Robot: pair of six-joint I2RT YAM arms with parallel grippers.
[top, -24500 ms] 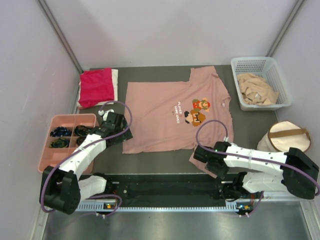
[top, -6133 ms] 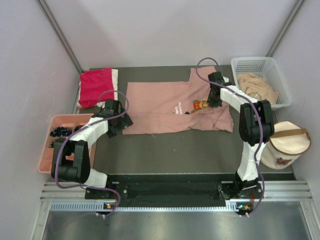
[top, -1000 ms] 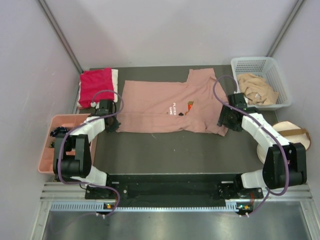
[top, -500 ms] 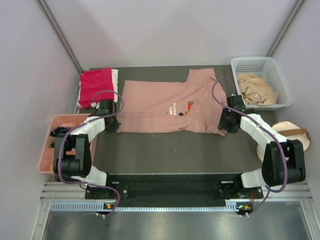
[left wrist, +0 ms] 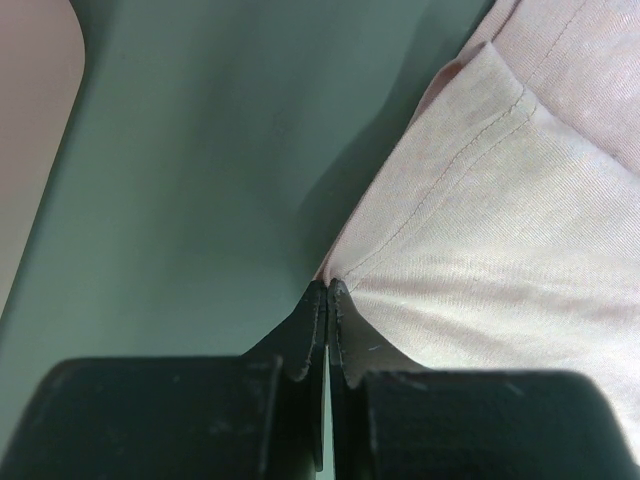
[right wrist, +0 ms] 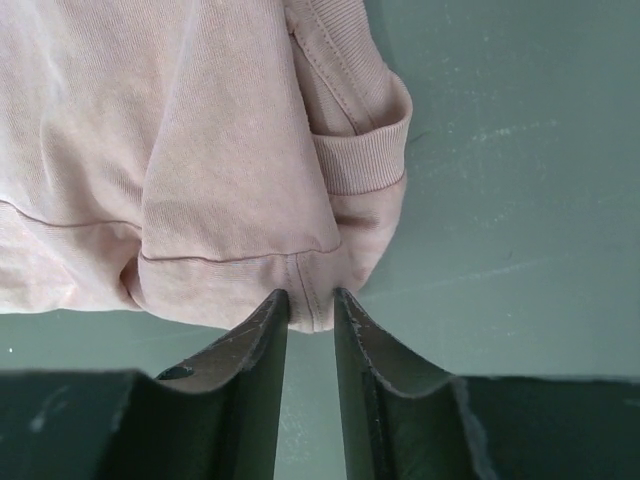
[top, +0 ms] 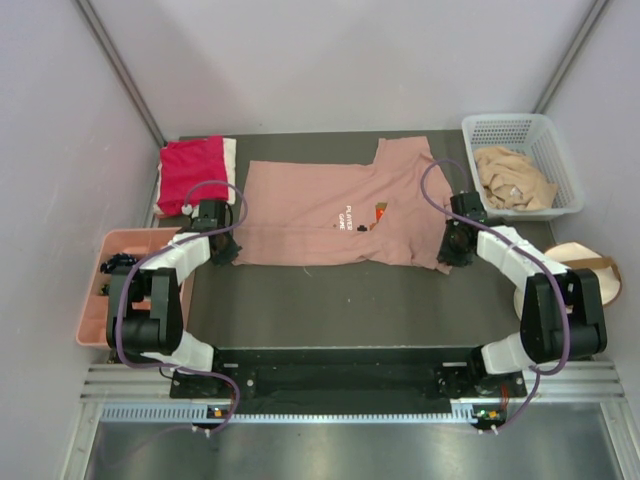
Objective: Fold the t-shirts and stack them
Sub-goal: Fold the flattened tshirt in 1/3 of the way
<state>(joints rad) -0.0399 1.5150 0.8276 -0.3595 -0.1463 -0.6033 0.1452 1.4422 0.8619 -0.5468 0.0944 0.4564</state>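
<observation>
The dusty-pink t-shirt (top: 330, 210) lies folded lengthwise across the middle of the dark table, its print mostly tucked under. My left gripper (top: 228, 254) is shut on the shirt's near left corner (left wrist: 480, 250), with the hem pinched at the tips of my left gripper (left wrist: 328, 290). My right gripper (top: 448, 257) is at the near right corner, its jaws narrowly apart on either side of the folded seam and sleeve cuff (right wrist: 220, 150); between the tips of my right gripper (right wrist: 311, 300) sits the hem. A folded red t-shirt (top: 192, 172) rests on a white one (top: 231, 160) at the back left.
A white basket (top: 520, 122) at the back right holds a crumpled tan t-shirt (top: 512, 180). The round cream bag (top: 575, 262) sits behind my right arm. A pink compartment tray (top: 112, 240) with dark items lies at the left edge, close to my left arm.
My right gripper has moved farther back to the shirt's near right corner and its jaws have narrowed around the hem. The left gripper has moved and shut, and the shirt has been folded lengthwise.
</observation>
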